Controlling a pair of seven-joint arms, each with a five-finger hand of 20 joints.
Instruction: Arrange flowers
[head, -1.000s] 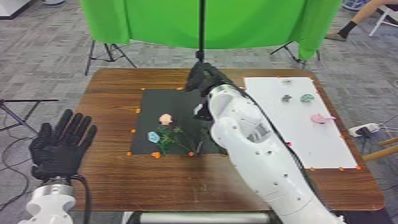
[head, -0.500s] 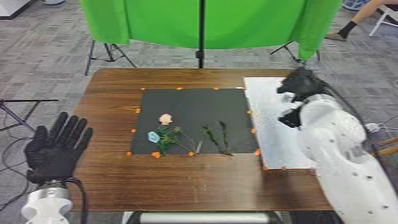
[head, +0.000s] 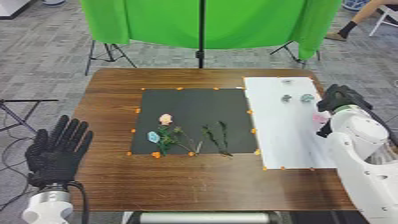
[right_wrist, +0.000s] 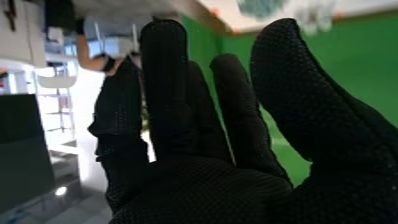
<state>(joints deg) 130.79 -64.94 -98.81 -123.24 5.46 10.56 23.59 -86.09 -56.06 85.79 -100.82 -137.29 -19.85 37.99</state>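
My right hand (head: 342, 97) is over the right edge of the white sheet, beside a partly covered pink flower (head: 321, 119). In the right wrist view, the same hand (right_wrist: 195, 185) is open with straight fingers; a teal flower (right_wrist: 259, 7) lies beyond them. Two small flower heads (head: 306, 98) (head: 286, 98) and another piece (head: 287, 81) rest farther up the sheet. On the black mat are a peach flower (head: 165, 119), a light blue flower (head: 154, 136) and green stems (head: 224, 136). My left hand (head: 55, 155) is held up open, left of the mat.
The black mat (head: 191, 102) and white sheet (head: 284, 142) lie side by side on the brown table (head: 178, 185), with orange markers around their edges. A green cloth (head: 151, 22) hangs beyond the far edge, with stand legs behind the table.
My right hand has moved from over the far part of the black mat, across the white sheet, to its right edge. The dark green stems have come into sight.
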